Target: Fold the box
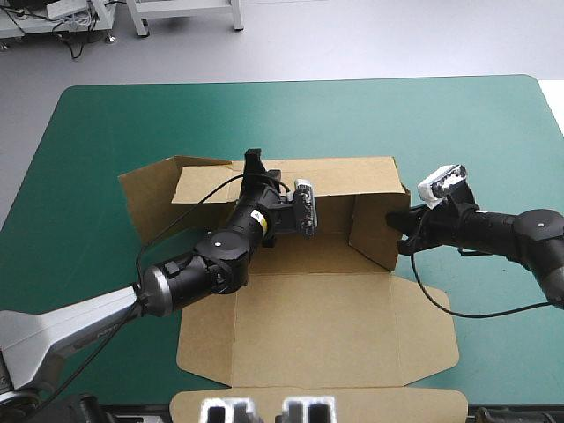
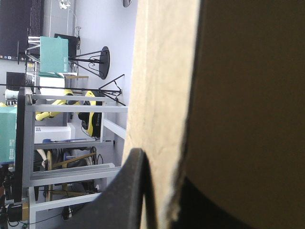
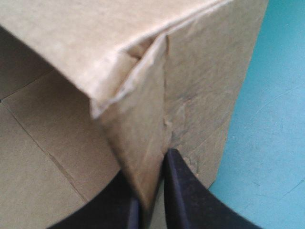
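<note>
1. Brown box (image 1: pixel 328 254) sat mid-table on teal-green cover (image 1: pixel 458 115), lid panel (image 1: pixel 317 330) flat toward robot.
2. L gripper (image 1: pixel 255 162) pinched back wall's (image 1: pixel 344 179) top edge, apparently to keep it upright.
3. R gripper (image 1: pixel 399 227) clamped right wall (image 1: pixel 374 231) near its corner fold, prob. steadying it for tucking.
4. Left flap (image 1: pixel 148 196) stood raised, leaning slightly outward.

- I take this for a robotics lab: my left arm (image 1: pixel 203 269) and right arm (image 1: pixel 520 233) reach over a table (image 1: pixel 441 115) with a teal-green cover, at the box (image 1: pixel 335 308).
- Beyond the table's far edge I see bare grey floor (image 1: pixel 352 44), white bench legs (image 1: pixel 141 19) and loose cables (image 1: pixel 75 41).
- My left wrist camera looks level onto grey metal racking (image 2: pixel 76 109).
</note>
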Motion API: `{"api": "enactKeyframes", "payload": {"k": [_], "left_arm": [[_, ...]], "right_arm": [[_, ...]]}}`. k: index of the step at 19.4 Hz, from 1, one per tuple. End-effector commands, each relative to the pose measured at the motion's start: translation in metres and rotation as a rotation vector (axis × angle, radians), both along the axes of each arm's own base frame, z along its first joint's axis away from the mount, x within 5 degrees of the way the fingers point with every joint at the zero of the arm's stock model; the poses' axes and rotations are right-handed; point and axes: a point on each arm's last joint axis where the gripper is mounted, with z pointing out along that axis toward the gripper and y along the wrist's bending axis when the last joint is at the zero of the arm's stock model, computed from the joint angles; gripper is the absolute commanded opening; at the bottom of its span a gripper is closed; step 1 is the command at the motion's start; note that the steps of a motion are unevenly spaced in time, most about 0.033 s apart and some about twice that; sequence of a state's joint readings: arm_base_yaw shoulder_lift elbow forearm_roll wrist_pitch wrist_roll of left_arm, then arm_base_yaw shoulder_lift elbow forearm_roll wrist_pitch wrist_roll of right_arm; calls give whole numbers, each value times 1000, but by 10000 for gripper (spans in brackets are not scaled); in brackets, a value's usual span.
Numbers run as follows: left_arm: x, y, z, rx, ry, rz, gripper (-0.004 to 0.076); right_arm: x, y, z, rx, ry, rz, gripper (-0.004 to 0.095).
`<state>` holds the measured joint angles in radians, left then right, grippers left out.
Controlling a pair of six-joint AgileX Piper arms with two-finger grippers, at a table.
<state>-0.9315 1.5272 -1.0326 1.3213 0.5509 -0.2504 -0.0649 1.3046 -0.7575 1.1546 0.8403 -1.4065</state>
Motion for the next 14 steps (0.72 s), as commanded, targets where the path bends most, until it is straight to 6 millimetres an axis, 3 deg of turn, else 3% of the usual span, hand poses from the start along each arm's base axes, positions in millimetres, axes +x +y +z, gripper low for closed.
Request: {"api": "enactKeyframes", "payload": {"k": [1,2,5,7,9,14], "left_arm": [[-5,-1,-18,-54,127,70,127],[-4,-1,-19,-45,127,76,155],[-1,-2,-22,2,94,74,359],[1,0,-19,9,64,97,432],[3,3,-16,-32,65,159,432],[-13,-10,1,-110,31,106,426]], "right_arm": [[4,3,11,53,-34,-13,0],[4,3,11,50,-34,-12,0],[4,3,11,50,-33,-10,0],[4,3,11,51,-32,-7,0],[4,3,11,51,-32,-7,0],[3,3,10,40,-29,-2,0]]}}
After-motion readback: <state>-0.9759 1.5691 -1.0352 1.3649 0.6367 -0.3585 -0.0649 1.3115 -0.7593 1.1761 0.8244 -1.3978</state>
